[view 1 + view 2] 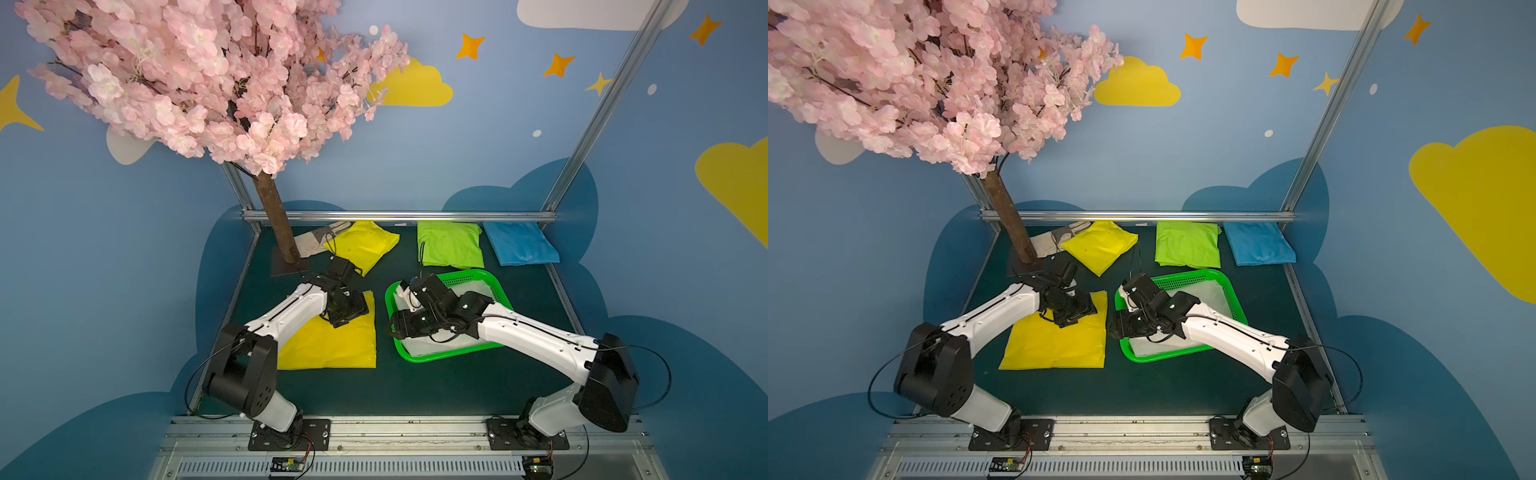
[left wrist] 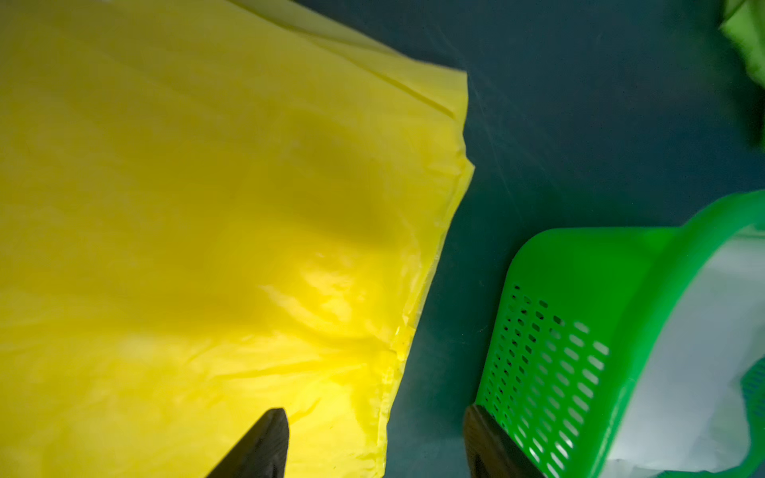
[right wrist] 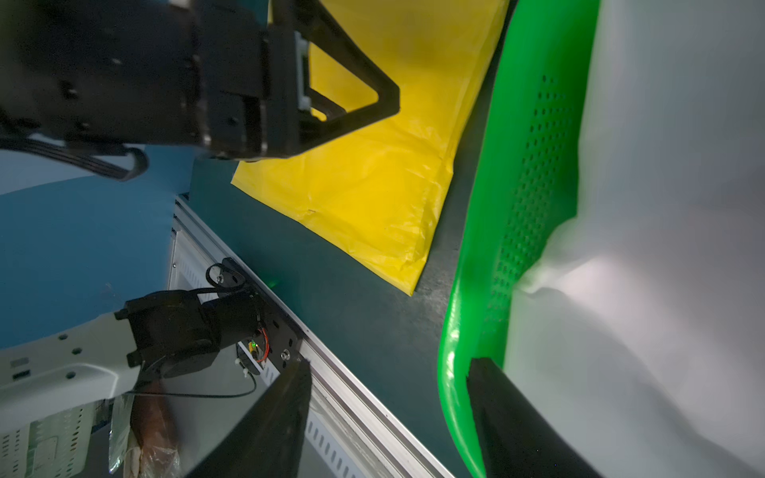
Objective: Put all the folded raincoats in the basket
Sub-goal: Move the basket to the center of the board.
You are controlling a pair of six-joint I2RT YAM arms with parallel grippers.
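In the basket (image 1: 457,281), a white raincoat (image 1: 476,291).

Basket (image 1: 436,356) interior (mostly) behind right arm (image 1: 532,332)

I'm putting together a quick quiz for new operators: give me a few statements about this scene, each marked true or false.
1. A white raincoat lies in the basket. True.
2. The flat yellow raincoat is inside the basket. False: it lies on the table beside the basket.
3. The left claw is shut on the flat yellow raincoat. False: its jaws stand apart above it and hold nothing.
4. A blue raincoat lies at the back of the table. True.
5. The right claw is open. True.
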